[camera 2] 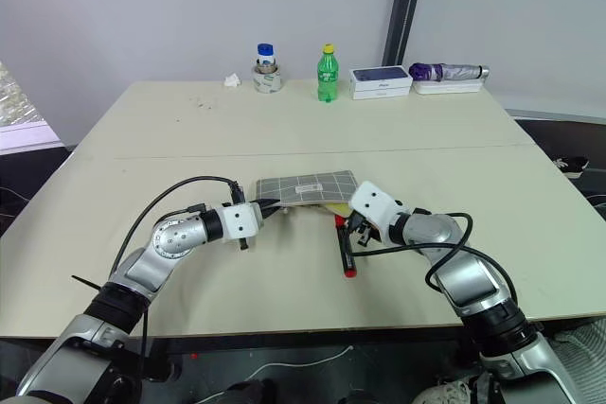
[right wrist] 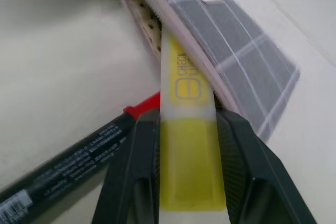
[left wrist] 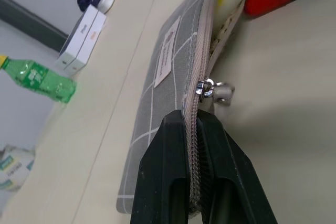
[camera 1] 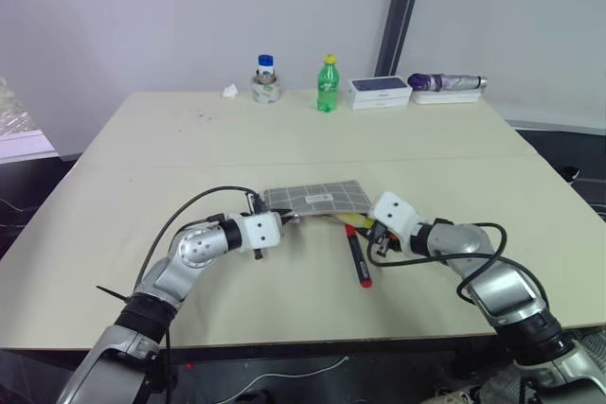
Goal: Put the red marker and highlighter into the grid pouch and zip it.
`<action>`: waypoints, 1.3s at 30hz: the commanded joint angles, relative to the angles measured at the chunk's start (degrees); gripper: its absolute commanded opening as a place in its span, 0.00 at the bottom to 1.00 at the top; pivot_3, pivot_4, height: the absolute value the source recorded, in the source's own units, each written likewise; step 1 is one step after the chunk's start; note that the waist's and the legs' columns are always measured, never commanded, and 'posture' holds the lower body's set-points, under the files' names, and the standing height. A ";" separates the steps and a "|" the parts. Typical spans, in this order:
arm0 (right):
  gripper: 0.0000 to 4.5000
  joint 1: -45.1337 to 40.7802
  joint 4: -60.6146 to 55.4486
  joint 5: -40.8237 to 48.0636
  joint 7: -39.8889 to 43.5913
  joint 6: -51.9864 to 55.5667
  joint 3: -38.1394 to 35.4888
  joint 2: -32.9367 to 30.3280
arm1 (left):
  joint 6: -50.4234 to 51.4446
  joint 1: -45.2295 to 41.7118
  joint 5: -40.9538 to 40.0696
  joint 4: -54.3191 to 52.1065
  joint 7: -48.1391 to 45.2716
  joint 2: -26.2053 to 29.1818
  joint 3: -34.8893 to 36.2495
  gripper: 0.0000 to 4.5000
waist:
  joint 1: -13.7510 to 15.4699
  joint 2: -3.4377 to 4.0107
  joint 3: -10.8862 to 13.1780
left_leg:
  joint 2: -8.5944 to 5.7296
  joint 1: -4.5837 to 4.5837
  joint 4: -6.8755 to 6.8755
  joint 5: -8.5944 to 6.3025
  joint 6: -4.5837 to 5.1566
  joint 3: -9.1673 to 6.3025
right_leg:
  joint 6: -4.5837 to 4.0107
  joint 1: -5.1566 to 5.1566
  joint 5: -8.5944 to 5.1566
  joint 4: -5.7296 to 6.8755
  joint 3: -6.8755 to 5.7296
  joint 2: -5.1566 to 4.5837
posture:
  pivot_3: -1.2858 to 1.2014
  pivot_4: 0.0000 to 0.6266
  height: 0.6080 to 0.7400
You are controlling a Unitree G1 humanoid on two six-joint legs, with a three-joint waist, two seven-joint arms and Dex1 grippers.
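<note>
1. The left gripper point(left wrist: 197, 129) is pinched tight on the zipper edge of the grid pouch point(camera 1: 317, 198). It holds that edge up so the pouch stays open. The pouch is held tilted over the middle of the worktop point(camera 1: 142, 167).
2. The little zipper pull point(left wrist: 206, 87) sits just past the left gripper, near that end of the pouch. Most of the zipper looks open, so the zipping step is not done yet.
3. The highlighter point(right wrist: 187, 145) is held in the right gripper point(right wrist: 186, 124). Its pale tip is poking into the open mouth of the pouch. I think it is part way in, not all the way.
4. The red marker point(camera 1: 359, 257) lies on the worktop, just beside the right gripper and near the pouch's open edge. No gripper holds it. It still has to go in.
5. So I think the job is near its start: one thing is going in, one thing waits, and then comes the zip.
6. Hard to see: how deep the highlighter tip has gone, since the pouch's flap covers it. The inside of the pouch is hidden. From the head views, the right gripper covers the pouch's mouth.
</note>
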 commanded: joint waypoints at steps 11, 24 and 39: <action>0.20 -7.33 9.54 -15.00 0.49 -28.86 7.63 0.24 | -4.93 -0.71 -4.25 -2.29 -4.72 -0.09 0.43 0.00 | -0.08 0.00 0.00 | 0.00 0.00 0.03 0.00 0.00 0.02 | 0.00 -0.01 0.00 0.01 0.01 0.00 | 0.52 0.24 1.00; 0.99 -8.30 8.80 -12.58 3.83 -34.08 3.78 1.59 | -0.01 0.01 -8.72 -5.03 -2.92 -1.32 4.40 0.00 | 0.07 -0.01 0.01 | 0.02 0.00 0.05 0.00 -0.01 0.01 | 0.00 0.02 0.00 0.01 0.00 0.00 | 0.52 0.24 1.00; 0.99 8.37 -15.57 13.03 5.22 -8.93 -10.80 3.50 | 1.18 2.77 -5.27 -2.97 1.60 2.57 6.48 0.00 | 0.08 -0.02 0.01 | 0.05 0.00 0.07 -0.01 0.01 -0.03 | 0.00 0.06 0.00 0.02 0.00 -0.01 | 0.52 0.24 1.00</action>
